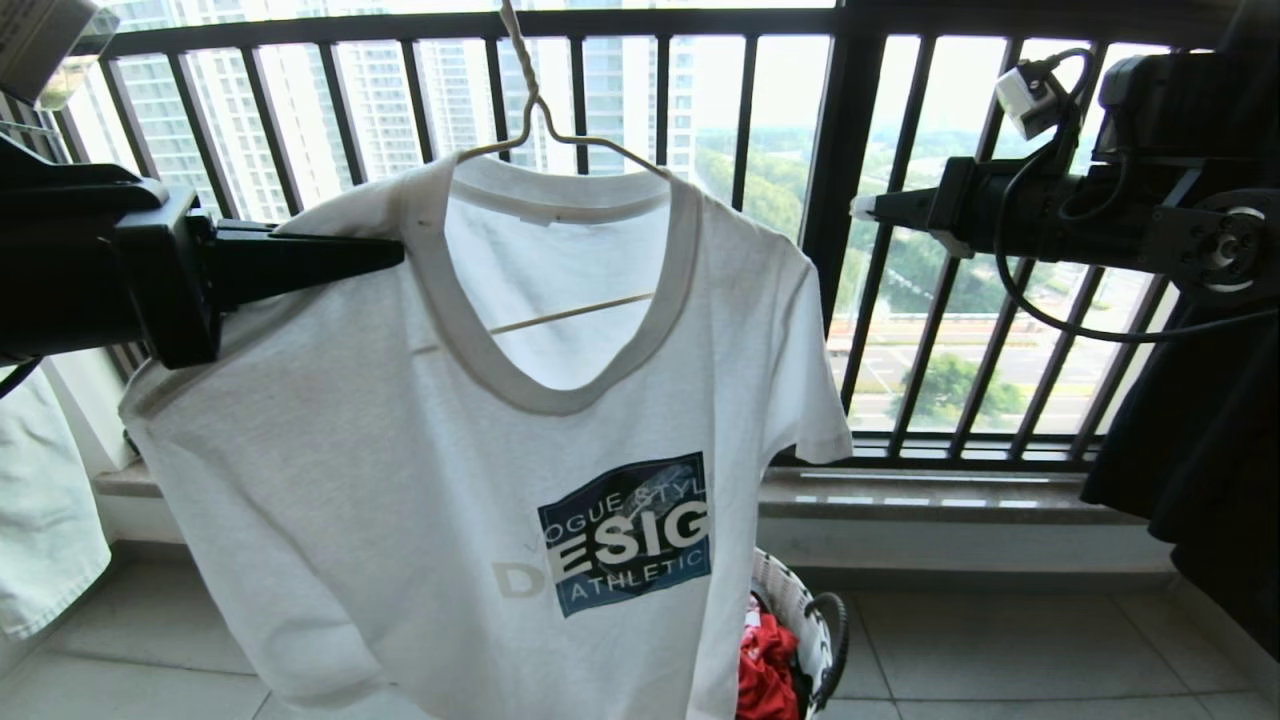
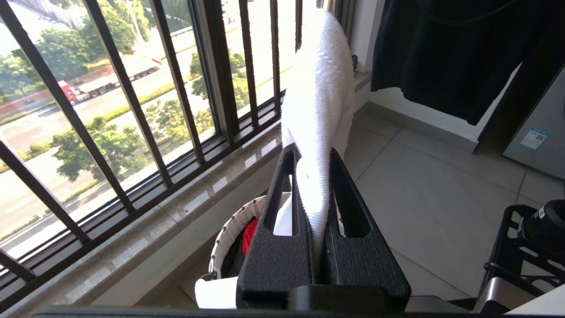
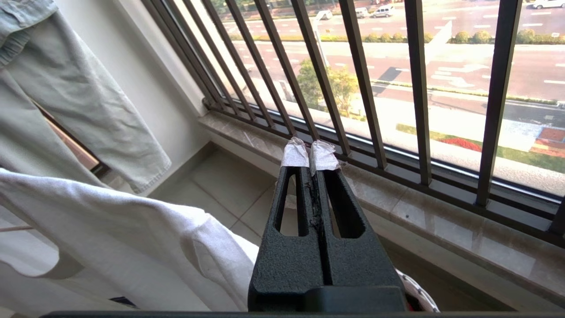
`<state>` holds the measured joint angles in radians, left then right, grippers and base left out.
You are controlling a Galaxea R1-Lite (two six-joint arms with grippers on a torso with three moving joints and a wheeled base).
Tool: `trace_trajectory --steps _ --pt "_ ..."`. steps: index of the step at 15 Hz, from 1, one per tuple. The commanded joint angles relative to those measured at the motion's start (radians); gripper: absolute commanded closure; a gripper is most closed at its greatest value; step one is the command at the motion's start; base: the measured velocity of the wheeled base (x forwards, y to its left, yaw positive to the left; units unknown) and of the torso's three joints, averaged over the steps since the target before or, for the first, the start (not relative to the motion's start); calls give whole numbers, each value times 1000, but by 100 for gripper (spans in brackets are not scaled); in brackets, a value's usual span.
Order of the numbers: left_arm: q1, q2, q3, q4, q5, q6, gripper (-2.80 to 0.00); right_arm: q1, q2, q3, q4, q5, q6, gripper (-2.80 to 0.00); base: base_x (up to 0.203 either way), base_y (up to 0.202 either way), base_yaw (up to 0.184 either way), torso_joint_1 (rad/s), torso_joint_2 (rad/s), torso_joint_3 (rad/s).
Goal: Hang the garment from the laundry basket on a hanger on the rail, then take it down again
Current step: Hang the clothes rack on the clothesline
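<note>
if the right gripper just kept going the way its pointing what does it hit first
Probably the black railing. The right gripper, shut and empty, points at its bars above the stone sill; the white T-shirt hangs off to the side.

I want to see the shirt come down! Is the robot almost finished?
Partway. The T-shirt is on the hanger, out of the basket. The left gripper pinches its shoulder; the right gripper is shut, empty, off beside it. Taking it down looks left.

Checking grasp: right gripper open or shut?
Shut and empty: right gripper has its taped fingertips pressed together, clear of the T-shirt.
</note>
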<state>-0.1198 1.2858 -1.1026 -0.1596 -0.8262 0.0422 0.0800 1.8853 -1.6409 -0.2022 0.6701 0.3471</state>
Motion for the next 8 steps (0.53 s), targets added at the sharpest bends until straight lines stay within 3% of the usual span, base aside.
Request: trace_trajectory --steps 1,5,8 --pt "0 -58 32 -1 74 -16 0 8 -67 35 4 -38 -27 0 0 0 0 0 0 0" --pt "0 -104 41 -1 178 -92 0 63 -114 107 9 -299 -163 0 0 0 0 0 0 0" --pt "2 -154 63 -1 183 -141 0 96 -249 220 9 -339 -170 0 0 0 0 0 0 0"
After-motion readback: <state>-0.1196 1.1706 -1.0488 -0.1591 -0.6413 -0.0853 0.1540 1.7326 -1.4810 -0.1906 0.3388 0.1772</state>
